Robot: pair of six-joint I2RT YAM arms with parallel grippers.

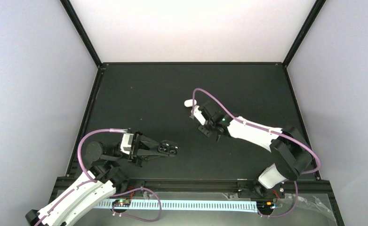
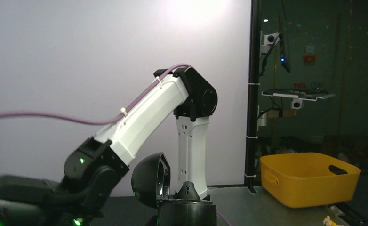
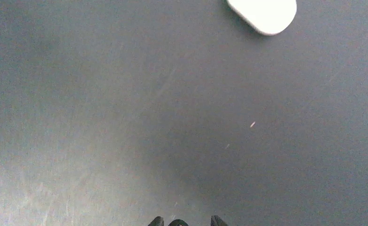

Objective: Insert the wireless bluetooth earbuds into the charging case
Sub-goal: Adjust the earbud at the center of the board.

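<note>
On the black matte surface (image 1: 140, 94), the left gripper (image 1: 165, 148) holds its jaws closed on an open black domed charging case (image 2: 187, 212). The right gripper (image 1: 194, 113) shows only 2 jaw tips, so I cannot tell its grip. 1 white smooth oval object (image 3: 264, 14) lies just beyond it.

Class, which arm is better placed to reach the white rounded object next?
Probably right: the right claw sits beside the white rounded object, which shows in its wrist view; the left claw is shut, farther off.

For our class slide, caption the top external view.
Left gripper holds an open charging case; right gripper hovers near a white object.
</note>
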